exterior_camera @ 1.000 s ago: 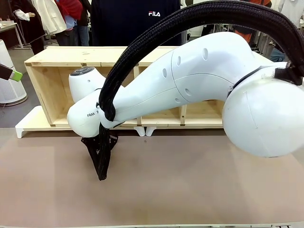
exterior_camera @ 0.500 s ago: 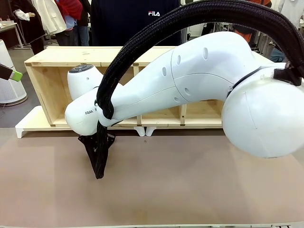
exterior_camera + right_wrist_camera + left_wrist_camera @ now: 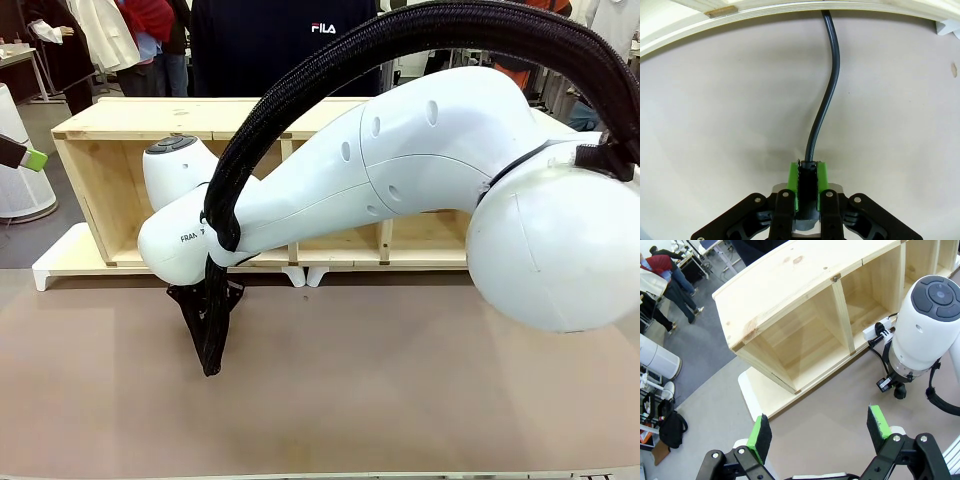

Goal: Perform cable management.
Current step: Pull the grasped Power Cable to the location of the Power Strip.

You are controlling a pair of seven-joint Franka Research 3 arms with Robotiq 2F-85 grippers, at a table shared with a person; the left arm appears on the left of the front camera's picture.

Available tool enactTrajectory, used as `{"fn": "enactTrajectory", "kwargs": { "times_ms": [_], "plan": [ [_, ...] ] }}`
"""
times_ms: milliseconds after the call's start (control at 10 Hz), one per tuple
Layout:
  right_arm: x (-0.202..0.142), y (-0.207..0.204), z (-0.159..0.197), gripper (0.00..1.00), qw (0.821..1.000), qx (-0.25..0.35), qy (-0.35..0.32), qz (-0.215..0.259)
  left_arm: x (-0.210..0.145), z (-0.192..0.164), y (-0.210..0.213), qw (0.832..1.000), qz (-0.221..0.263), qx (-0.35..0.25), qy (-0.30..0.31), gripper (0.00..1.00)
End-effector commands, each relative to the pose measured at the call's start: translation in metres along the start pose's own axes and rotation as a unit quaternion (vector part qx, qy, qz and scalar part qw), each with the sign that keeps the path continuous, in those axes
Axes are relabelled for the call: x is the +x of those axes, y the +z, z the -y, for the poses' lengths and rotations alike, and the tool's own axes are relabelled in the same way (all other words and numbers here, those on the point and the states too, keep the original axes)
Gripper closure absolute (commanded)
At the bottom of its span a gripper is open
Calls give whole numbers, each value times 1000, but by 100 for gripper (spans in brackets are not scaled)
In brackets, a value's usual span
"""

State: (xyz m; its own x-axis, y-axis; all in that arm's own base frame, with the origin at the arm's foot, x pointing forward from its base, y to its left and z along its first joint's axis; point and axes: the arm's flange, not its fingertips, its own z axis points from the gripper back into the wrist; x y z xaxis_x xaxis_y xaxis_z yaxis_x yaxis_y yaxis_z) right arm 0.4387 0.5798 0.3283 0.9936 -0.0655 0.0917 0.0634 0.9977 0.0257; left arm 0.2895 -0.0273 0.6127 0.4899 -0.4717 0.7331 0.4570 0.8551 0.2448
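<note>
The cable (image 3: pixel 826 100) is a glossy black cord that runs across the table from under the wooden shelf edge (image 3: pixel 790 12) down into my right gripper (image 3: pixel 808 182). That gripper is shut on the cord's ribbed thick end, held between the green pads (image 3: pixel 794 180). In the front view the right arm's wrist (image 3: pixel 180 240) hangs low over the table at the left, in front of the shelf, with its gripper mostly hidden behind the braided hose (image 3: pixel 212 330). My left gripper (image 3: pixel 819 432) is open and holds nothing, high above the table's left end.
A long wooden shelf (image 3: pixel 110 120) with open compartments lies across the far side of the table. A white power strip (image 3: pixel 872 331) with a black plug in it sits at the shelf's front edge. A person in a dark shirt (image 3: pixel 290 50) stands behind the shelf.
The right wrist has shifted slightly to the left. Its grip on the cable is unchanged.
</note>
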Motion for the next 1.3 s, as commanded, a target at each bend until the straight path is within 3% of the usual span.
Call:
{"fn": "enactTrajectory", "kwargs": {
  "times_ms": [0,800,900,1200],
  "plan": [
    [-2,0,1,89,1000,-7,1,7,1,-1,-2,1000,6,2,1,0],
    [-2,0,1,89,1000,-7,1,7,1,-1,-2,1000,6,2,1,0],
    [0,0,0,83,1000,0,0,0,1,-1,-2,1000,6,2,1,0],
    [-32,15,20,83,1000,4,2,13,1,-1,-2,1000,6,2,1,0]
  ]
}}
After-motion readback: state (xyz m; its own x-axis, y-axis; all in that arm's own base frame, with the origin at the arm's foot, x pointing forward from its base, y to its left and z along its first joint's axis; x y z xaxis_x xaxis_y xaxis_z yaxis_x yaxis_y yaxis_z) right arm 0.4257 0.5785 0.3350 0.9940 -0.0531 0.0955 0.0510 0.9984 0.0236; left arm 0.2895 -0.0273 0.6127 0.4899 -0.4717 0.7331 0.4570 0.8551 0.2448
